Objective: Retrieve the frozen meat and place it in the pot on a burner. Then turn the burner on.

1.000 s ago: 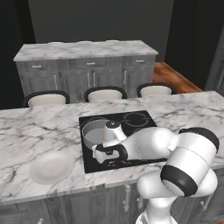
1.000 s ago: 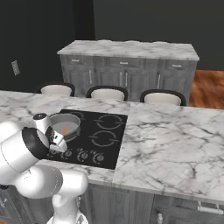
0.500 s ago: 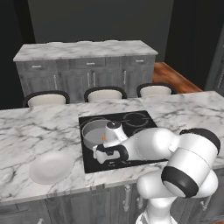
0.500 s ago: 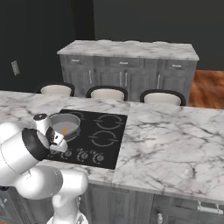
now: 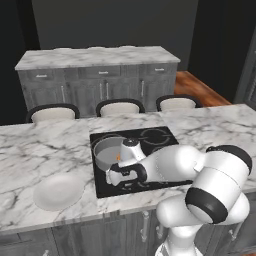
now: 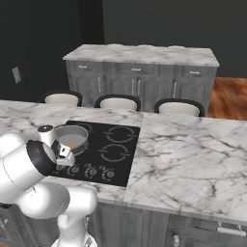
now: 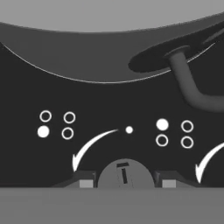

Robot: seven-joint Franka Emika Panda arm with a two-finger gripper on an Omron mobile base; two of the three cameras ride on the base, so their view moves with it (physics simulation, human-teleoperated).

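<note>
Hand view first, and we're right down on the cooktop's (image 7: 109,100) control strip: a round grey knob (image 7: 124,174) sits dead centre at our six o'clock, squarely between our two dark fingertips (image 7: 86,180), one on each flank of it. The gripper (image 7: 124,181) stands part-open around that knob; whether the pads actually touch its sides, we cannot tell. The dark bar on the knob's face runs nearly straight up toward twelve, tipped a shade to eleven, and curved white arrows are printed just beside it.

Further out, toward twelve and one o'clock, the pot's (image 7: 113,48) grey wall fills the top, its thin handle (image 7: 192,89) curling out at two.

From the left base view, the frozen meat (image 5: 118,156) shows as a small orange speck inside the pot (image 5: 107,151), which sits on the cooktop's near-left burner, just beyond our hand. So in our judgement the meat's placed, and the move ahead is a pure twist about the knob's own axis, no reach needed.
</note>
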